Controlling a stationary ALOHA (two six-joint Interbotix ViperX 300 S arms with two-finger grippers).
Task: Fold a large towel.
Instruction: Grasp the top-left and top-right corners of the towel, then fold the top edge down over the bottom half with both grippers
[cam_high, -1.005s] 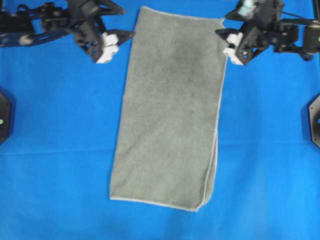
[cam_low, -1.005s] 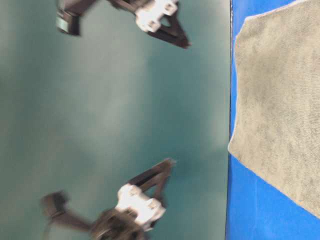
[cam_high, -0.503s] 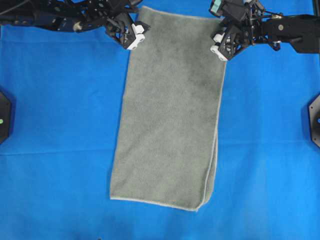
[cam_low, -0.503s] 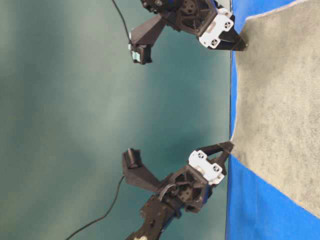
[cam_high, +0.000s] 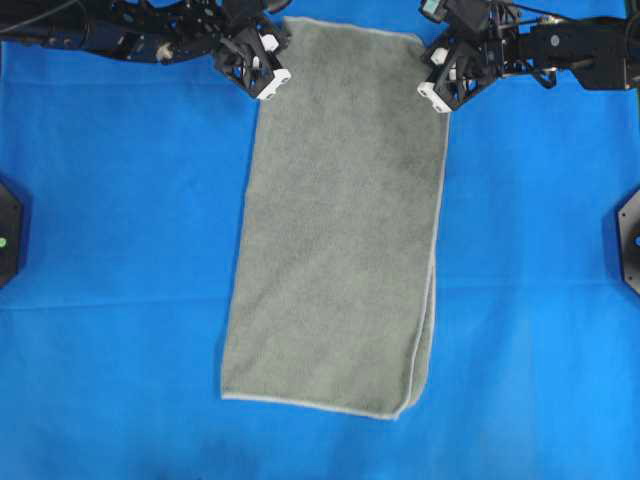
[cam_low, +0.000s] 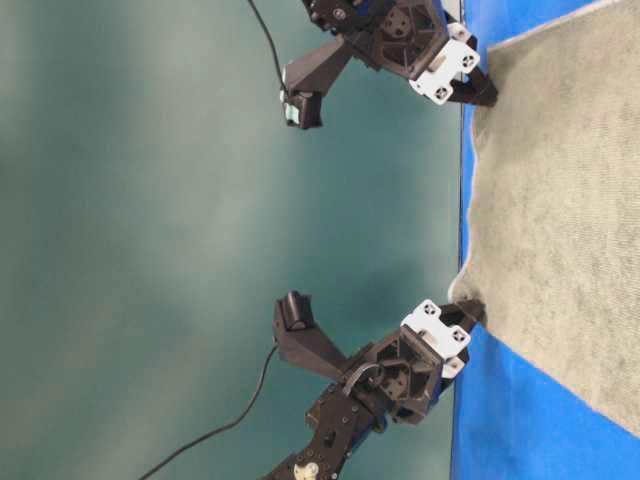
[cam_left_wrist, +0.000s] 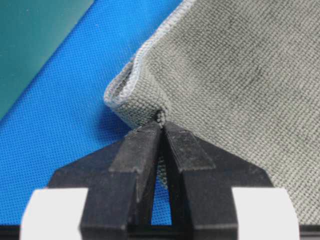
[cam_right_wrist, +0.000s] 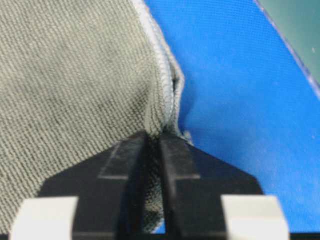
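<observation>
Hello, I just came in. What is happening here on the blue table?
A two-armed robot is folding a grey-green towel that lies lengthwise on a blue sheet, already doubled once. The left hand and the right hand are each pinched shut on a side edge near one of the far corners. The wrist views show the cloth bunched between the fingers. The towel is barely raised from the sheet.
</observation>
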